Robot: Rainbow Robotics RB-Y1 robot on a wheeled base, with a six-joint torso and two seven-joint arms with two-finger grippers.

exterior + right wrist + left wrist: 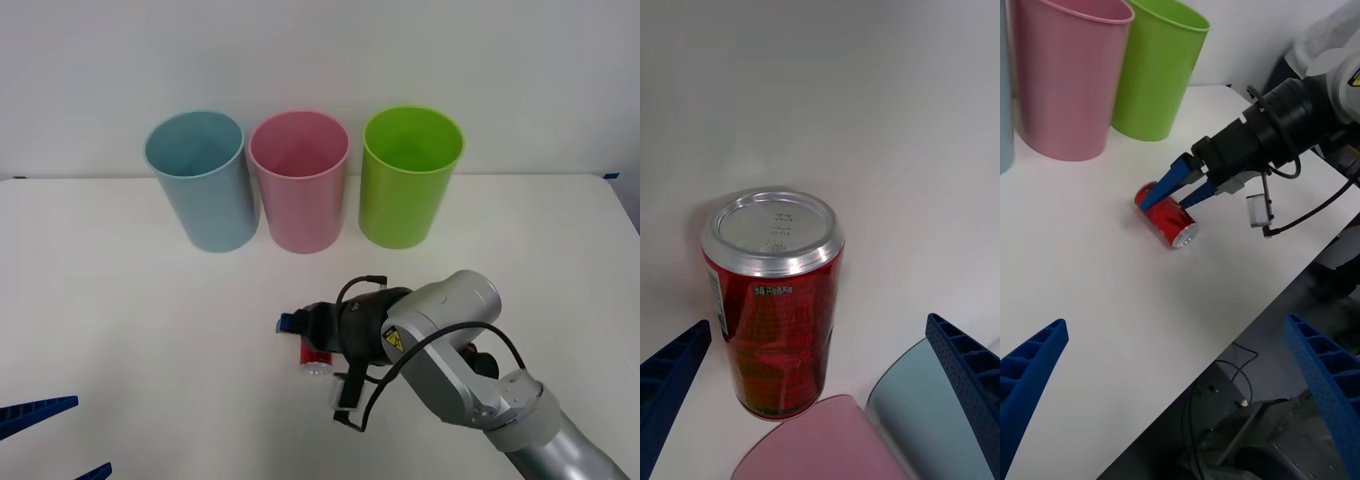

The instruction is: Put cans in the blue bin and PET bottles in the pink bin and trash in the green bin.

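Your right gripper (305,336) wide open around the can (318,355), can lying on its side near the pink bin (299,180), your left gripper (1180,390) open too, farther off

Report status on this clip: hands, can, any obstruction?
Right hand open, straddling the can, not closed. Can lying on its side on the table. Left hand open, parked clear. Nothing blocking the blue bin.

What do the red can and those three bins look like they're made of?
The can looks metal, likely aluminium: glossy red wall, shiny silver end. The blue bin, pink bin and green bin look like smooth plastic with a soft, even sheen.
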